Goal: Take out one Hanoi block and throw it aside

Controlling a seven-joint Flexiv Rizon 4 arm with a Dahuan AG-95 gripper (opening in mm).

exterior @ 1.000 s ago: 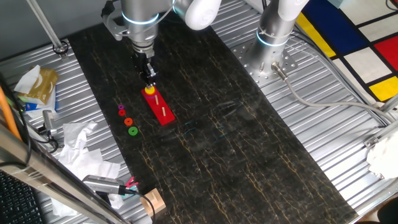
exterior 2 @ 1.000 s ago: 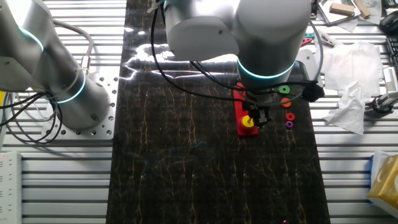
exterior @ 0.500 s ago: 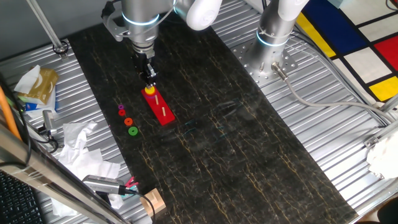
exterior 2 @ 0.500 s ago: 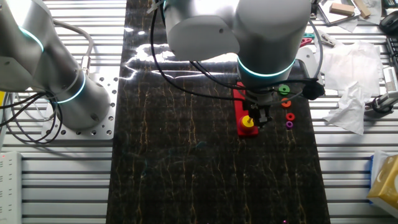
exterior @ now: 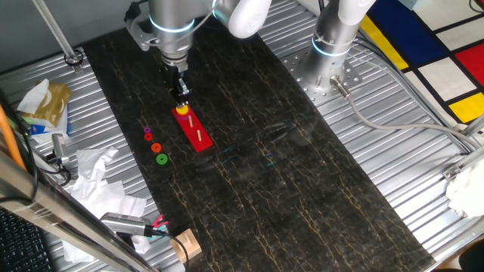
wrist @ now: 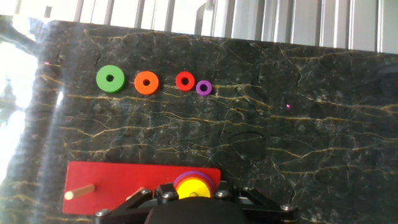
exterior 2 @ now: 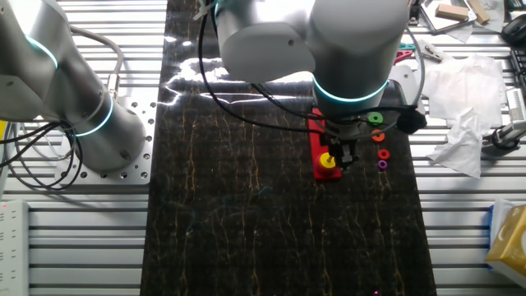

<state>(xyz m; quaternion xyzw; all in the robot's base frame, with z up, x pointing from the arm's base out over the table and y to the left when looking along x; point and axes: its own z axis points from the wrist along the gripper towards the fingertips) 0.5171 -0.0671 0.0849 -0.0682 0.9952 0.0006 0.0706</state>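
The Hanoi block (wrist: 193, 185) is seen directly beneath the gripper (exterior: 182, 97), seated flat at 1 end of the red base (exterior: 196, 132); the gripper is partly spread.

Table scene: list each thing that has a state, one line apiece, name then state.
Claw: down at the yellow disc, partly open.
Yellow disc: on its peg, at one end of the red base, a purple edge beneath.
Red base: flat on the mat.
Wooden peg: bare.
Green ring: flat on the mat, off the base.
Orange ring: flat, beside the green.
Red ring: flat.
Purple ring: flat, beside the red ring.
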